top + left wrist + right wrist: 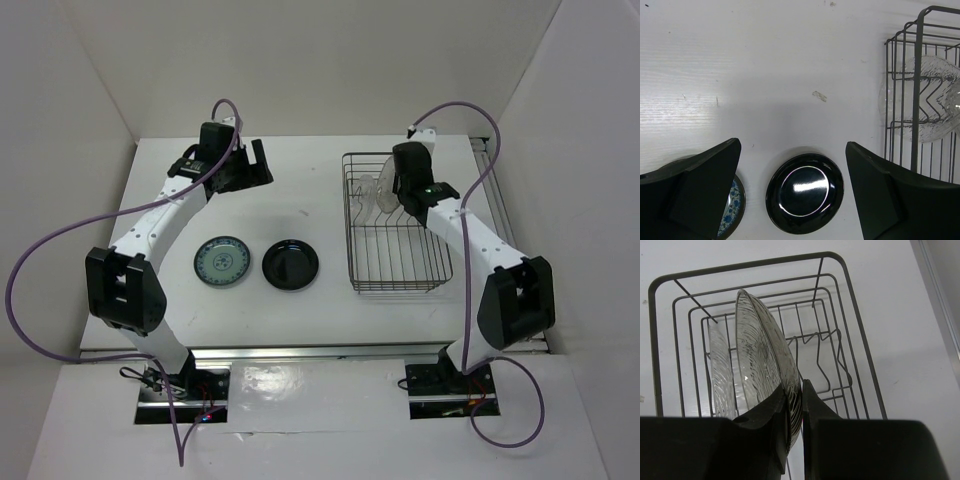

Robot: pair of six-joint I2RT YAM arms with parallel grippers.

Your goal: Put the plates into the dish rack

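Observation:
The dish rack [351,225] is a dark wire basket at the right; it also shows in the left wrist view [916,60] and the right wrist view [745,265]. My right gripper [388,197] [795,388] is shut on the rim of the clear plate [757,355], holding it on edge inside the rack's far end [370,192] [926,102]. The teal plate [222,263] [733,204] and the black plate [290,264] [805,192] lie flat left of the rack. My left gripper [250,166] [792,145] is open and empty, above the table beyond them. The beige plate is out of view.
White walls close in the table at the back and both sides. A metal rail [494,170] runs along the right edge behind the rack. A second ribbed glassy surface [719,365] shows beside the held plate; I cannot tell whether it is separate.

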